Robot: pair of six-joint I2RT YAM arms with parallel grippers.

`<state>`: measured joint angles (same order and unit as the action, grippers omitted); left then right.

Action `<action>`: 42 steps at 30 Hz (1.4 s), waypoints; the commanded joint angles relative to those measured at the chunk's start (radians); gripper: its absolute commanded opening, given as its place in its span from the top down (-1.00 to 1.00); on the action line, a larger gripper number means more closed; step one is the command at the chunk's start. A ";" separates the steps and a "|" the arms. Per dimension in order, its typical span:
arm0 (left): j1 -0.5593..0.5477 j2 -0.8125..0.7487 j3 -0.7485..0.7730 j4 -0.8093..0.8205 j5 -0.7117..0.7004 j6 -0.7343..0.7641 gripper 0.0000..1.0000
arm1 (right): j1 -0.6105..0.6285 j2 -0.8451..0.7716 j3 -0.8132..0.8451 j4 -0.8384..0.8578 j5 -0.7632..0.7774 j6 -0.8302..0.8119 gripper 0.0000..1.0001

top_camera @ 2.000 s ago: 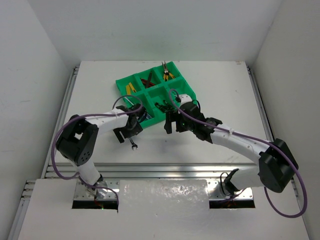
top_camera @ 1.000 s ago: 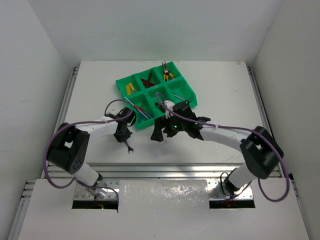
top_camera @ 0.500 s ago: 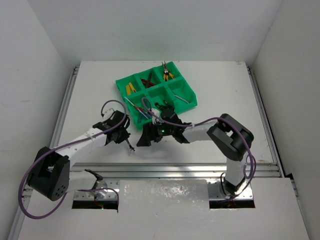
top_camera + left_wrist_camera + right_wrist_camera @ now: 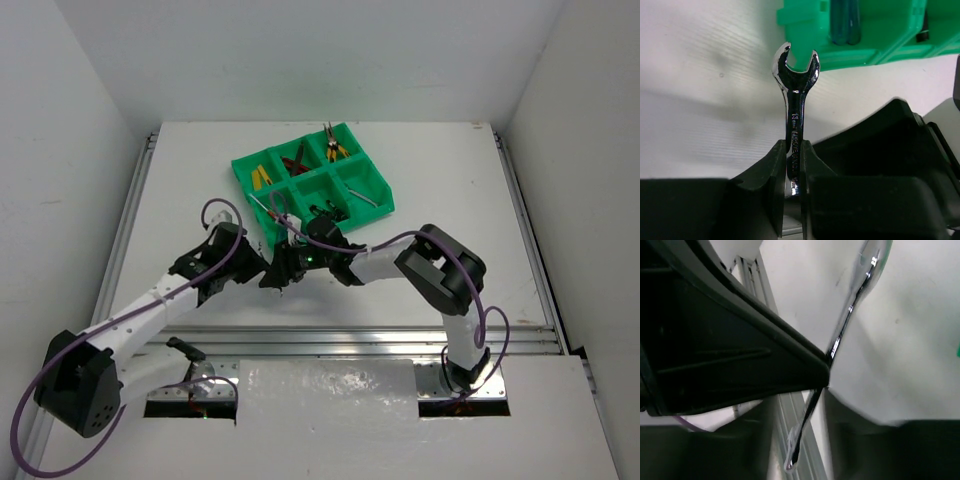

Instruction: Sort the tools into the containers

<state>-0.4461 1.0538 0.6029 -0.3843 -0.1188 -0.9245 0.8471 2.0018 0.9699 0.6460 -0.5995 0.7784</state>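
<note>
I see the whole table (image 4: 450,200) from high behind its near edge, looking toward the far edge. My left wrist view sits close, facing the tray (image 4: 880,30). My right wrist view is closer still; both show the wrench (image 4: 795,90).

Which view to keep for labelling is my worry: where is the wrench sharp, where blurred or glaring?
Left wrist: wrench sharp, stamp legible, glare on its head, tray behind soft. Right wrist: wrench blurred, foreground dark. Top external: evenly lit, wrench barely visible.
</note>
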 commanded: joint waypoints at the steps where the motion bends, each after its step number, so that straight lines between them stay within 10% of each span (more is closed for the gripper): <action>1: -0.011 -0.034 -0.012 0.091 0.050 -0.010 1.00 | 0.009 -0.003 0.043 0.084 -0.039 0.024 0.38; 3: -0.011 -0.046 -0.008 0.091 0.048 -0.001 1.00 | 0.009 -0.024 0.027 0.092 -0.031 0.021 1.00; 5: -0.009 -0.064 0.007 0.073 0.030 0.012 0.33 | 0.006 -0.076 -0.006 0.054 0.018 -0.022 1.00; 6: -0.011 -0.074 0.023 0.050 0.010 0.021 -0.47 | 0.003 -0.099 -0.016 0.028 0.041 -0.045 1.00; 10: -0.011 -0.133 0.171 -0.106 -0.177 0.076 -0.89 | -0.070 -0.218 -0.063 -0.165 0.147 -0.134 1.00; 19: -0.011 -0.233 0.345 -0.271 -0.288 0.461 -0.90 | -0.383 -0.298 0.110 -0.679 0.389 -0.402 1.00; 32: -0.009 -0.248 0.264 -0.217 -0.226 0.515 -0.90 | -0.585 0.032 0.647 -0.928 0.500 -0.666 1.00; 39: -0.008 -0.245 0.264 -0.214 -0.223 0.521 -0.90 | -0.588 0.135 0.794 -0.980 0.435 -0.663 0.78; 42: -0.006 -0.245 0.264 -0.215 -0.229 0.521 -0.90 | -0.588 0.130 0.797 -0.977 0.394 -0.651 0.38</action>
<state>-0.4511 0.8227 0.8619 -0.6319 -0.3500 -0.4213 0.2573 2.1517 1.7180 -0.3317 -0.1509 0.1310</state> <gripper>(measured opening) 0.948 0.289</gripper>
